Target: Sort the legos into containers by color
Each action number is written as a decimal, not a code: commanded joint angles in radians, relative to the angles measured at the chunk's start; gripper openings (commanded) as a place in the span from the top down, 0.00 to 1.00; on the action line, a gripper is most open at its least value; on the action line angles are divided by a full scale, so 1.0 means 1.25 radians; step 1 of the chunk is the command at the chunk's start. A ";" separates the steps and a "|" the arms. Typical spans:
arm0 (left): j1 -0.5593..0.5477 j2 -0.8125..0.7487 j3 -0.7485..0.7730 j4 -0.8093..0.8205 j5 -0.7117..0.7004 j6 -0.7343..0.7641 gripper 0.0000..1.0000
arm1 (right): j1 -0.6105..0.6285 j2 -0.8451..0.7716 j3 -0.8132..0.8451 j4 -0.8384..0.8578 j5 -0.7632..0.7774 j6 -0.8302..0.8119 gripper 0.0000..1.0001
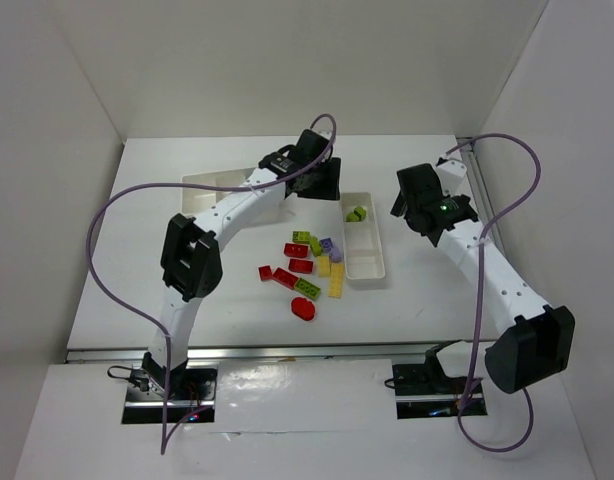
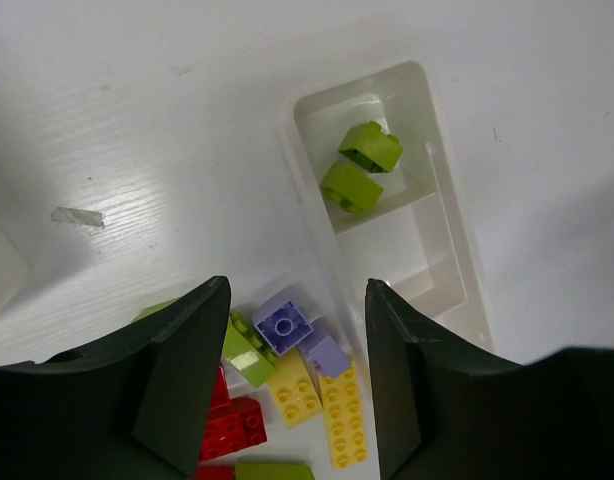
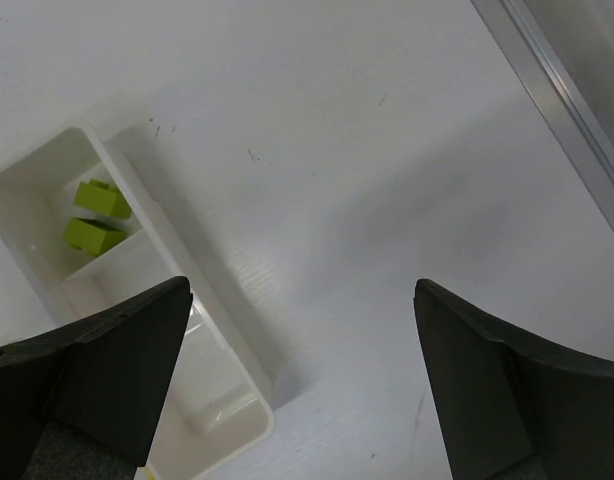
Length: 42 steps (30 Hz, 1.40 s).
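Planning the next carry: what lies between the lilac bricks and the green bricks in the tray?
In the left wrist view, the tray wall and the tray's cross divider separate the lilac bricks from the green bricks.

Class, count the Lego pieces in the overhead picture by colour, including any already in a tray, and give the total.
Red legos: 5, counting the flat oval
Lime green legos: 5, two of them in the narrow tray
Yellow legos: 2, side by side
Lilac legos: 2
Total: 14
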<state>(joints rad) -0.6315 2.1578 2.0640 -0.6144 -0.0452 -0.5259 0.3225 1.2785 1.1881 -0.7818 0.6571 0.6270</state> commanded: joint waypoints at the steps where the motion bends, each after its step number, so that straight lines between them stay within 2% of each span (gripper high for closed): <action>1: 0.005 -0.028 0.006 -0.004 -0.013 0.011 0.34 | -0.004 0.010 -0.001 0.039 -0.020 -0.023 0.00; 6: 0.005 -0.020 0.014 -0.004 -0.013 0.011 0.34 | -0.004 0.018 -0.001 0.080 -0.092 -0.073 0.02; 11: 0.023 -0.020 0.001 -0.028 -0.028 0.002 0.35 | -0.004 0.095 0.008 0.114 -0.229 -0.130 0.11; 13: 0.034 -0.040 -0.015 -0.028 -0.028 0.002 0.35 | -0.004 0.128 0.029 0.131 -0.281 -0.142 0.15; 18: 0.060 -0.067 -0.053 -0.028 -0.028 0.010 0.36 | -0.011 0.251 0.069 0.143 -0.367 -0.180 0.35; 29: 0.060 -0.076 -0.077 -0.035 -0.028 0.017 0.38 | -0.047 0.333 0.044 0.185 -0.450 -0.219 0.34; 35: 0.060 -0.076 -0.084 -0.042 -0.035 0.017 0.38 | -0.047 0.306 0.061 0.219 -0.440 -0.219 0.34; 39: 0.067 -0.076 -0.084 -0.042 -0.035 0.017 0.38 | -0.047 0.315 0.116 0.219 -0.432 -0.227 0.44; 42: 0.067 -0.076 -0.077 -0.042 -0.035 0.017 0.38 | -0.047 0.353 0.159 0.212 -0.442 -0.234 0.46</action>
<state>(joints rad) -0.5522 2.1223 1.9671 -0.6621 -0.0780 -0.5232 0.2638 1.6970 1.3014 -0.5674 0.1146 0.3573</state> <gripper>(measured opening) 0.626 0.546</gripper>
